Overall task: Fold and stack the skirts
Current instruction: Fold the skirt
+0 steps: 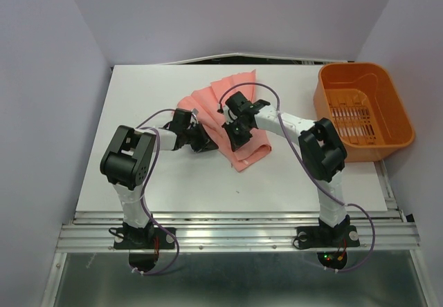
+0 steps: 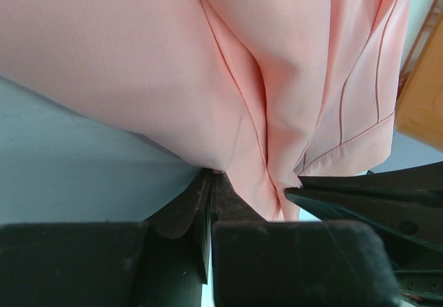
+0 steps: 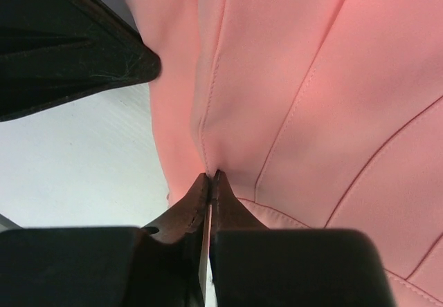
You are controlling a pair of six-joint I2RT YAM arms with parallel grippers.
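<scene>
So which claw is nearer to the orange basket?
Right. The right claw grips the skirt left of the basket; the left claw grips it farther left.

Entry: orange plastic basket (image 1: 331, 86) (slotted floor, standing upright), sitting at the far right corner of the white desk (image 1: 173, 182).

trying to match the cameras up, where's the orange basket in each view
top external: orange basket on the right side of the table, toward the back, right of both arms.
left wrist: an orange slice at the right edge, probably its wall, past the fabric.
right wrist: not in it.
shared landmark: the pink skirt, seen in all three.
</scene>
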